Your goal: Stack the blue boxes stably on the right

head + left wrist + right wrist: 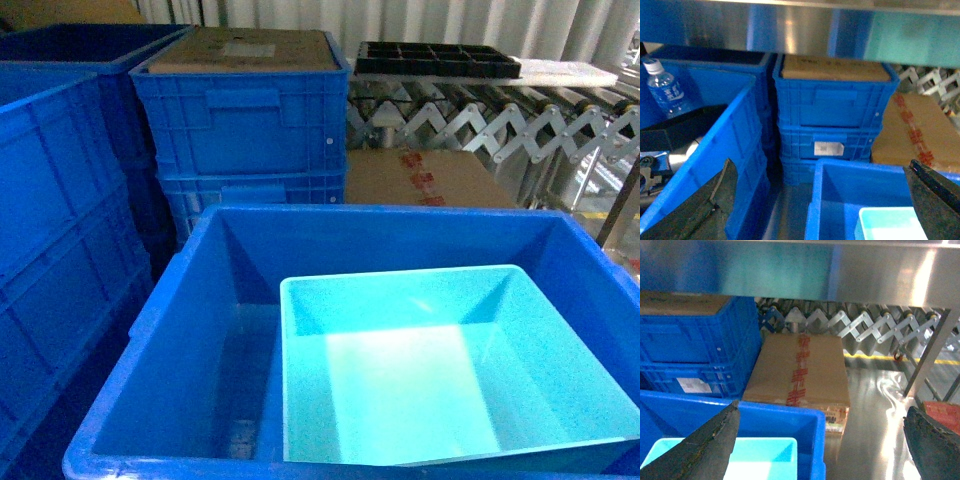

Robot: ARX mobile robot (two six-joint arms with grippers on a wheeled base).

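The turquoise tub (455, 365) sits inside the large blue bin (190, 330), against its 3 o'clock wall. Both grippers hang with fingers wide apart above the bin's near edge. The tub lies at 7 o'clock below the right gripper (822, 440), which looks nearer; from the left gripper (822, 200) at 5 o'clock.

Your head view: no part of robot visible. Your left wrist view: left gripper (825, 200), two fingers (700, 212) at bottom corners, dark grey-black, wedge-shaped, tapering to tips, matte rough surface with light scuffs. Your right wrist view: right gripper (825, 437), same pair of fingers (710, 447), dark, pointed, worn brownish-grey speckling along edges. No cables, screws or markings showing on either.
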